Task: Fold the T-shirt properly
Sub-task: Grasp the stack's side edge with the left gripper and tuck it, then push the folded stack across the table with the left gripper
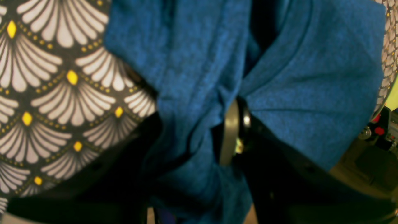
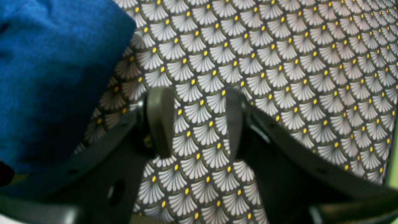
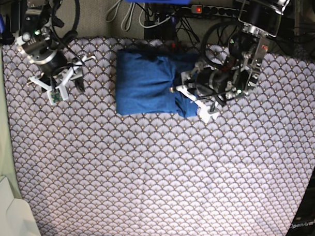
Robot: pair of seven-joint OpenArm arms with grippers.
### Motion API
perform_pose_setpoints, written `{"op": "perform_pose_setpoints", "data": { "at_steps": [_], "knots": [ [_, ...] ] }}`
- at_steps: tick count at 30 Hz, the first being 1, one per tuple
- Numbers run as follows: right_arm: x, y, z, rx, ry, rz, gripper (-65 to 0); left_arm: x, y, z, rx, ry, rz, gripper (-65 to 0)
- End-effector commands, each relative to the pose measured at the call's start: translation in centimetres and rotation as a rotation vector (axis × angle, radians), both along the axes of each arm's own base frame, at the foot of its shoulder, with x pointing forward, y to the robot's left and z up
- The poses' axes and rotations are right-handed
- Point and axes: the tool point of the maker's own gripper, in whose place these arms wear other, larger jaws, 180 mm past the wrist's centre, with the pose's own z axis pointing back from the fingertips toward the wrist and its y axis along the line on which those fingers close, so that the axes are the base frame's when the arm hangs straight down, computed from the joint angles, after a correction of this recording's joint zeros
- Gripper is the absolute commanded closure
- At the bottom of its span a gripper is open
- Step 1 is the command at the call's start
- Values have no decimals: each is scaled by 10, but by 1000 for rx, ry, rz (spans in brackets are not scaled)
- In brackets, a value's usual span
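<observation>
Blue knit T-shirt [image 1: 199,77] bunched in left claw [image 1: 217,133].

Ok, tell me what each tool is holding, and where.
Left tool pinches a bunched fold at the T-shirt's side edge. Right tool is open, holding nothing.

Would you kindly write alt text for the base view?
A plain medium-blue knit T-shirt, folded into a rough rectangle, lies on a scallop-patterned grey-white tablecloth. The left tool pinches its edge; the right tool hovers open, apart from it.
</observation>
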Motion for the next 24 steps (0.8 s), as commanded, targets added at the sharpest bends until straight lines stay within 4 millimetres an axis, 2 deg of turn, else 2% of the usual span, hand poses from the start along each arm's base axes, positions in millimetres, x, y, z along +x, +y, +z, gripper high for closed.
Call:
{"op": "perform_pose_setpoints", "data": {
  "at_steps": [1,3,5,7,10,19,24],
  "knots": [
    [5,2,11,9,-45,12,-277,-10,5,-4,17,51,-9,-139],
    [5,2,11,9,-45,12,-277,-8,8,-3,23,44,-10,-85],
    [5,2,11,9,-43,12,-277,-1,8,2,26,26,-13,0],
    [4,3,10,12,-42,12,-277,8,15,5,44,11,-9,-5],
    [4,3,10,12,-40,12,-277,18,14,11,76,-20,-63,-2],
    [3,-1,9,2,-36,8,-277,33,-16,27,162,-109,-296,-2],
    [-1,-23,11,-23,-34,-48,-277,52,-21,33,299,-216,-376,-2]
  ]
}}
